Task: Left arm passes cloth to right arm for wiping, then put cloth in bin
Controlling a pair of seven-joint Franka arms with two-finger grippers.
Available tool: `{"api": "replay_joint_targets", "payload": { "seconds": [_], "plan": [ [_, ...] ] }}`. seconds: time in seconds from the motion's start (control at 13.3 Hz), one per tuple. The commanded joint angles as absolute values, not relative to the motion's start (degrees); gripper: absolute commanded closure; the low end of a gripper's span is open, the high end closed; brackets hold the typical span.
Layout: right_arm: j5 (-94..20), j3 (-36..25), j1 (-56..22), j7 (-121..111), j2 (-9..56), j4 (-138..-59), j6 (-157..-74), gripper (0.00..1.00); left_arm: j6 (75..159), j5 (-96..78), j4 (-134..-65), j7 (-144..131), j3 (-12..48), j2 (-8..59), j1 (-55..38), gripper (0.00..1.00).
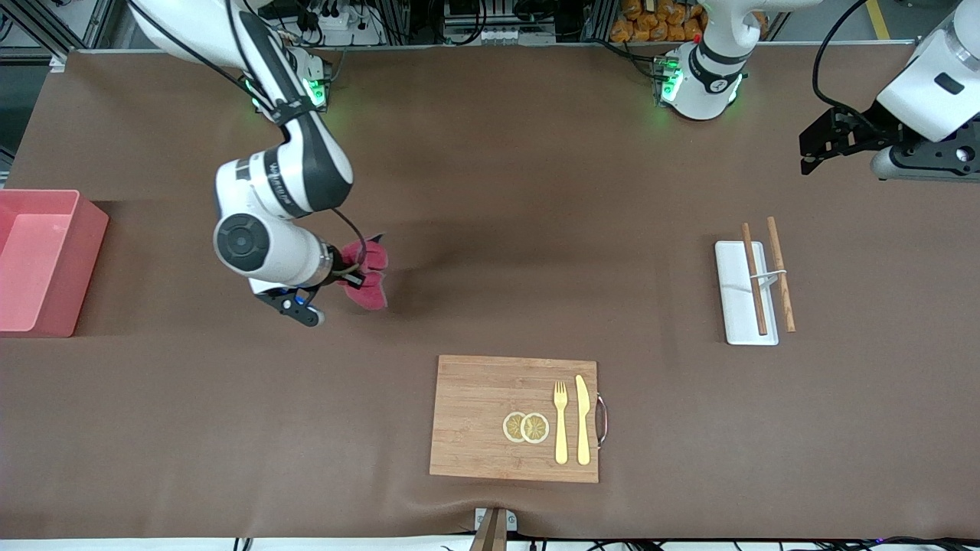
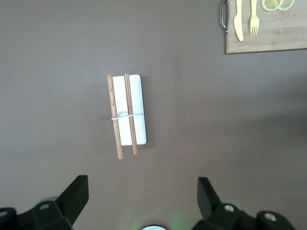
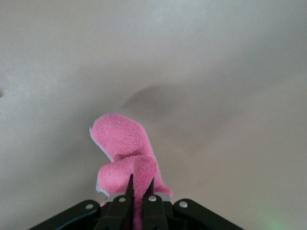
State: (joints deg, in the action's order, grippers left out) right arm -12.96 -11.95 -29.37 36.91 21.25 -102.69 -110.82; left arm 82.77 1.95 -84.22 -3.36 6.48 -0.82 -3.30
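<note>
My right gripper (image 1: 354, 274) is shut on the magenta cloth (image 1: 370, 274), which hangs bunched from its fingers over the brown table, between the bin and the wooden board. In the right wrist view the cloth (image 3: 125, 143) is pinched between the closed fingertips of the gripper (image 3: 140, 184), and its shadow falls apart from it on the table. The pink bin (image 1: 38, 260) stands at the right arm's end of the table and looks empty. My left gripper (image 1: 813, 157) is open and empty, up in the air at the left arm's end; the left wrist view shows it (image 2: 142, 191) with the fingers wide apart.
A wooden board (image 1: 475, 413) with a fork, a knife and lemon slices lies near the front camera. A white tray (image 1: 735, 306) with two wooden chopsticks lies toward the left arm's end; it also shows in the left wrist view (image 2: 138, 110).
</note>
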Motion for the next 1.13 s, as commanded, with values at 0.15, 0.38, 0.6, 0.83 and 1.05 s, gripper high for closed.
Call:
{"api": "replay_joint_targets", "payload": {
  "seconds": [0.15, 0.38, 0.6, 0.83, 1.05],
  "plan": [
    [-6.53, -21.33, -25.58, 14.37, 15.04, -102.4, -104.43, 1.0, 84.46, 0.09, -85.43, -3.07, 5.71, -0.97, -2.12, 0.0],
    [-5.19, -33.01, -24.88, -6.87, 14.59, -97.93, -98.55, 1.0, 85.78, -1.85, -85.95, -3.6, 5.71, -0.35, -0.26, 0.0],
    [-5.01, -39.89, -20.41, -25.87, 14.94, -94.14, -96.68, 1.0, 86.84, -1.76, -86.22, -4.04, 5.8, -0.35, 0.53, 0.0],
    [-4.83, -40.17, -8.74, -43.71, 18.35, -88.79, -97.38, 1.0, 86.75, -1.67, -85.7, -4.4, 5.8, -0.17, 0.7, 0.0],
    [-5.01, -39.9, -0.98, -55.95, 21.87, -87.71, -104.81, 1.0, 86.57, -1.41, -85.34, -3.78, 6.5, -0.53, 0.27, 0.0]
  ]
}}
